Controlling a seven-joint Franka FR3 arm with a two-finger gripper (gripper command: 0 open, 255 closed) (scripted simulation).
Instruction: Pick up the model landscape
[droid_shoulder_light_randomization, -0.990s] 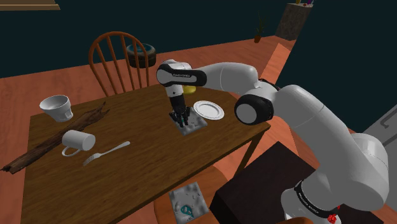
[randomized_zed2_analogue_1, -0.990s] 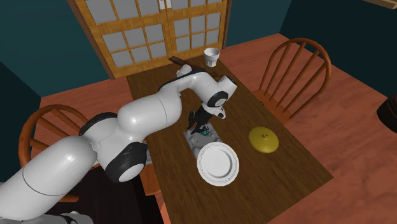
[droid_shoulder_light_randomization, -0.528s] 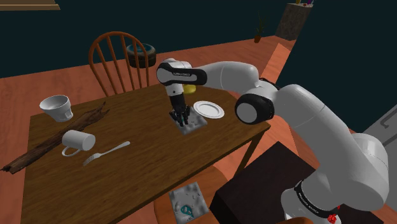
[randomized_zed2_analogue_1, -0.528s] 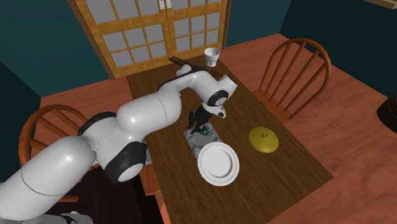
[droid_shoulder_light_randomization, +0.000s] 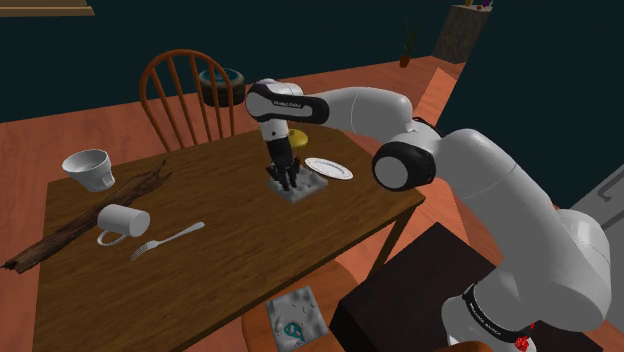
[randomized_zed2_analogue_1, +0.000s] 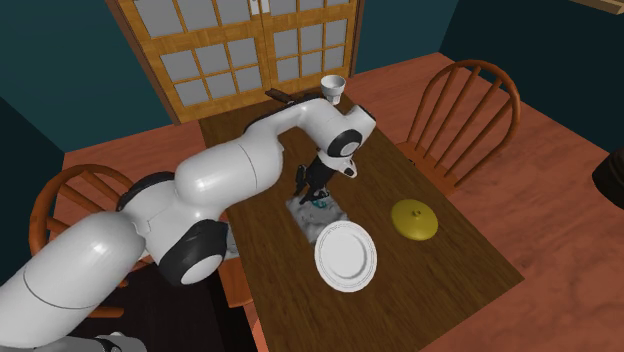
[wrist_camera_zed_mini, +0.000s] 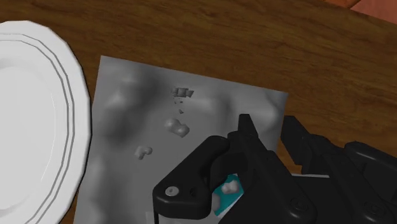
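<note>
gripper (wrist_camera_zed_mini: 267, 130) clamps model landscape (wrist_camera_zed_mini: 159, 114) — contact hidden under black fingers (wrist_camera_zed_mini: 247, 132); white plate (wrist_camera_zed_mini: 32, 114) beside it, cut off.

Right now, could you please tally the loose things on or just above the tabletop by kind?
cups: 2
plate: 1
fork: 1
yellow lid: 1
wood piece: 1
model landscape: 1
total: 7

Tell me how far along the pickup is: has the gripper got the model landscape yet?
Done: the approach. The gripper is down on the grey model landscape, which is on the table beside the white plate. In hand: the grasp. In the wrist view the fingers look closed on the slab. Left: lifting it clear. I cannot tell whether it is off the tabletop yet.
</note>
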